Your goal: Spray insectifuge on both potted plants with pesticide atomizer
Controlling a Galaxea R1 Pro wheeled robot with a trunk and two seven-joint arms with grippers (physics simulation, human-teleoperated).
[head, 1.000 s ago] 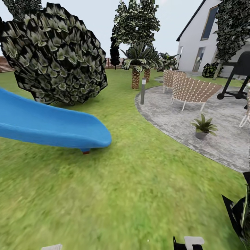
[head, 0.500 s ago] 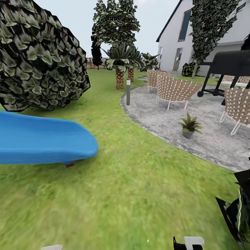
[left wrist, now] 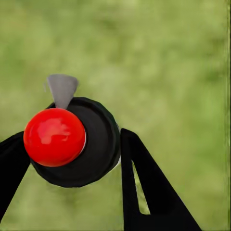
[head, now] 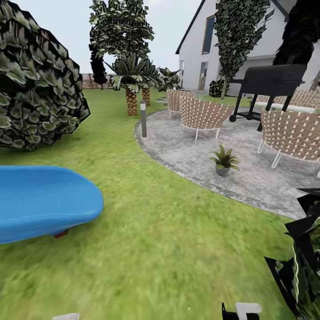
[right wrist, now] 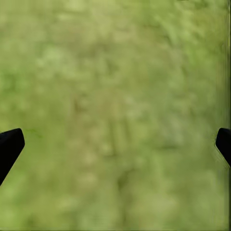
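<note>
One potted plant, a small rosette of pointed green leaves in a grey pot, stands on the round grey patio near its lawn-side edge, ahead and to the right. The second potted plant is out of view. In the left wrist view my left gripper is shut on the pesticide atomizer, a round black body with a red knob and a grey nozzle, held over blurred grass. The right gripper is open above the lawn with nothing between its black fingertips.
A blue slide lies on the lawn at left, a big dark bush behind it. Wicker chairs, a black grill and a short lamp post ring the patio. Striped agave leaves rise at near right.
The whole head view has swung right and moved forward: slide, bush and patio slid leftward in the picture, and the grill and another chair came more fully into sight. The grippers keep their states.
</note>
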